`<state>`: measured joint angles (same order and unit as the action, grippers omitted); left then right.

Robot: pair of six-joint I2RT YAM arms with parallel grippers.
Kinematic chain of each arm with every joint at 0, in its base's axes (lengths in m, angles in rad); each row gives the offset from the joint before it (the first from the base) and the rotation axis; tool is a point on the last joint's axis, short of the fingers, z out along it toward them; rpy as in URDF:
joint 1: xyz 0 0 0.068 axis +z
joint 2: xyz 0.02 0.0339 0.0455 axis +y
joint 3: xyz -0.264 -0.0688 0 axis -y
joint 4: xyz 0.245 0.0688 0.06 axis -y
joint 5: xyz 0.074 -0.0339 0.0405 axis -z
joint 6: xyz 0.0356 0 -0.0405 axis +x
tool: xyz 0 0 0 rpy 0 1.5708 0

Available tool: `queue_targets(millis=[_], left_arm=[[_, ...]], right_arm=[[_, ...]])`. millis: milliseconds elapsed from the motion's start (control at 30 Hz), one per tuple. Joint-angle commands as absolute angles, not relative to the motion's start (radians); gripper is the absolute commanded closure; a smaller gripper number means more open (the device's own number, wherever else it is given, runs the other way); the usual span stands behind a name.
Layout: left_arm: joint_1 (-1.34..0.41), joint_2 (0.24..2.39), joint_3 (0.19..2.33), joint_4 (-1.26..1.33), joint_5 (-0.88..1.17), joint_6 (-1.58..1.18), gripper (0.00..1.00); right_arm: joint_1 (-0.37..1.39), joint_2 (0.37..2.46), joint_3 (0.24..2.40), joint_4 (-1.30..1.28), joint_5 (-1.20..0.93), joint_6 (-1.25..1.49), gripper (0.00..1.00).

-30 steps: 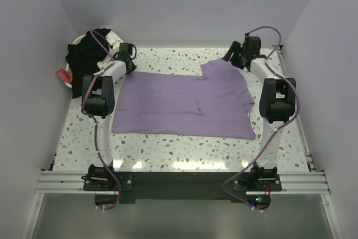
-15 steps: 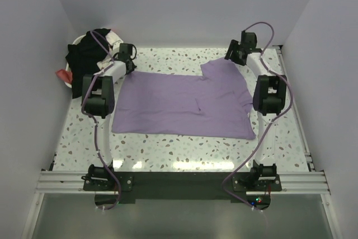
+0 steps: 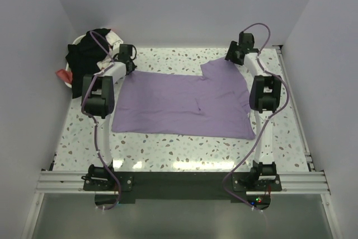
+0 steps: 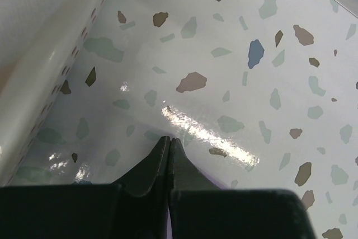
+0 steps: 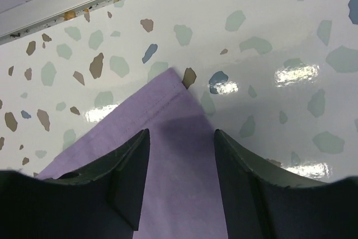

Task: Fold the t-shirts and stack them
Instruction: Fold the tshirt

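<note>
A purple t-shirt (image 3: 179, 102) lies spread flat on the speckled table. My left gripper (image 3: 127, 64) sits at the shirt's far left corner. In the left wrist view its fingers (image 4: 169, 139) are pressed shut, with a thin sliver of purple cloth (image 4: 212, 178) showing under and between them. My right gripper (image 3: 232, 56) is at the far right, over the pointed sleeve corner. In the right wrist view it (image 5: 182, 138) is open and empty, its jaws straddling the purple cloth (image 5: 179, 160) just above it.
A white basket (image 3: 75, 42) heaped with dark clothes (image 3: 89, 48) stands at the far left corner, with a red item (image 3: 61, 75) beside it. Its white wall (image 4: 33, 54) is close to my left gripper. Walls enclose the table; a rail (image 5: 84, 4) runs along the back edge.
My right arm has swung a little left and back, its elbow now closer to the shirt's right edge. The left arm and the shirt have stayed put.
</note>
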<state>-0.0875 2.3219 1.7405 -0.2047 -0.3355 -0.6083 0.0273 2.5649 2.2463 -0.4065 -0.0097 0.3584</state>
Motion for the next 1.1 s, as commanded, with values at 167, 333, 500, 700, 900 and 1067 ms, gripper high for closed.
queue_targets(millis=[167, 333, 500, 700, 900, 1067], left_arm=[[-0.092, 2.296, 1.701, -0.203, -0.308, -0.615, 1.0], [-0.092, 2.292, 1.697, -0.201, -0.305, -0.614, 1.0], [-0.092, 2.28, 1.69, -0.192, -0.307, -0.607, 1.0], [-0.092, 2.264, 1.7, -0.189, -0.311, -0.597, 1.0], [-0.092, 2.241, 1.697, -0.192, -0.322, -0.598, 1.0], [-0.091, 2.209, 1.686, -0.192, -0.328, -0.6, 1.0]], right_arm=[[0.046, 2.571, 2.235, -0.428, 0.017, 0.387, 0.67], [0.046, 2.554, 2.218, -0.442, 0.051, 0.399, 0.81], [0.048, 2.516, 2.206, -0.433, 0.067, 0.407, 0.99], [0.046, 2.426, 2.177, -0.41, 0.067, 0.387, 1.0], [0.041, 2.306, 2.076, -0.354, 0.097, 0.373, 1.0], [0.037, 2.229, 2.007, -0.336, 0.1, 0.368, 1.0]])
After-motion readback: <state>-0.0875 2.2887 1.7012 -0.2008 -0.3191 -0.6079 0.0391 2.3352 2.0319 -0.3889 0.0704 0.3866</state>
